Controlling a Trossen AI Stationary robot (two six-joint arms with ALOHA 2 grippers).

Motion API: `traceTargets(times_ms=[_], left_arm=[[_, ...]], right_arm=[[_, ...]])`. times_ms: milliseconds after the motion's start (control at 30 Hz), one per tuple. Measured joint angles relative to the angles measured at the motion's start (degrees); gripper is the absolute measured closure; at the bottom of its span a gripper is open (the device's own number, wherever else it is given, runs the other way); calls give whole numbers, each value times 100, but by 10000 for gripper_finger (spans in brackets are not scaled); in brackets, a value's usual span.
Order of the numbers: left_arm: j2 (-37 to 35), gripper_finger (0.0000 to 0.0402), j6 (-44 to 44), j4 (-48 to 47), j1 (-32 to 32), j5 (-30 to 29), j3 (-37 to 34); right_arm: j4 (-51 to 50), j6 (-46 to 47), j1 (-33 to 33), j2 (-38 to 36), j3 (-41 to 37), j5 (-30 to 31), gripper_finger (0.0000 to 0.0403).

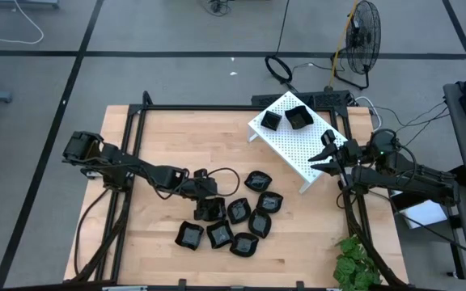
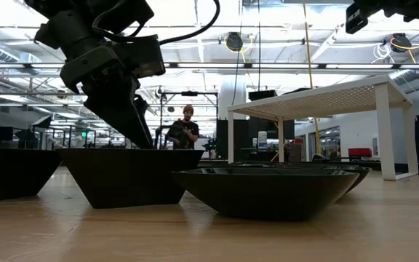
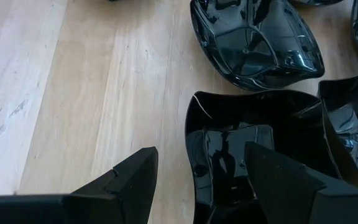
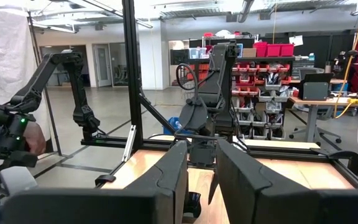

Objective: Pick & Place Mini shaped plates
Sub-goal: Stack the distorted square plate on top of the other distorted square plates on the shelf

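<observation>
Several glossy black mini plates (image 1: 245, 214) lie bottom-down in a cluster on the wooden table, at its middle and near side. Two more (image 1: 272, 120) (image 1: 298, 117) rest on top of the white perforated rack (image 1: 298, 149). My left gripper (image 1: 209, 207) is open and low over a square plate (image 3: 229, 155) at the cluster's left edge. In the low view that gripper (image 2: 133, 124) reaches down into the plate (image 2: 126, 175). My right gripper (image 1: 324, 153) is open, holds nothing and hovers by the rack's right edge. My left gripper (image 3: 201, 149) comes from above, slanting, and straddles the square plate's left wall (image 3: 191, 143). One finger (image 3: 278, 177) is inside the dish and the other (image 3: 126, 183) is outside over the wood. I cannot tell whether either finger touches. The plate sits flat on the table.
A lobed plate (image 3: 260, 40) lies just beyond the square one, and others crowd its far side. Bare wood lies to the cluster's left. A black frame borders the table. There is a plant (image 1: 354, 263) at the near right corner and a fan (image 1: 362, 36) on the floor. A person (image 2: 188, 131) stands far behind.
</observation>
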Motion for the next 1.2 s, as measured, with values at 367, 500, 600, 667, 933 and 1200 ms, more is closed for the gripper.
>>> traceTargets(times_ms=[367, 500, 600, 667, 933, 1200], left_arm=[[0, 158, -162, 260, -2, -23, -188], [2, 158, -291, 600, 0, -25, -388], [2, 158, -284, 659, 0, -25, -398], [2, 158, -271, 675, -2, -25, -398], [2, 158, -188, 581, 11, -27, -400], [2, 158, -52, 515, 11, -139, -402]], right_arm=[[-1, 0, 1, 0, 0, 0, 330], [-1, -1, 0, 0, 0, 1, 330], [-1, -1, 2, 0, 0, -1, 330], [0, 0, 0, 0, 0, 1, 330], [1, 1, 0, 0, 0, -1, 330], [-1, 0, 0, 0, 0, 1, 330]])
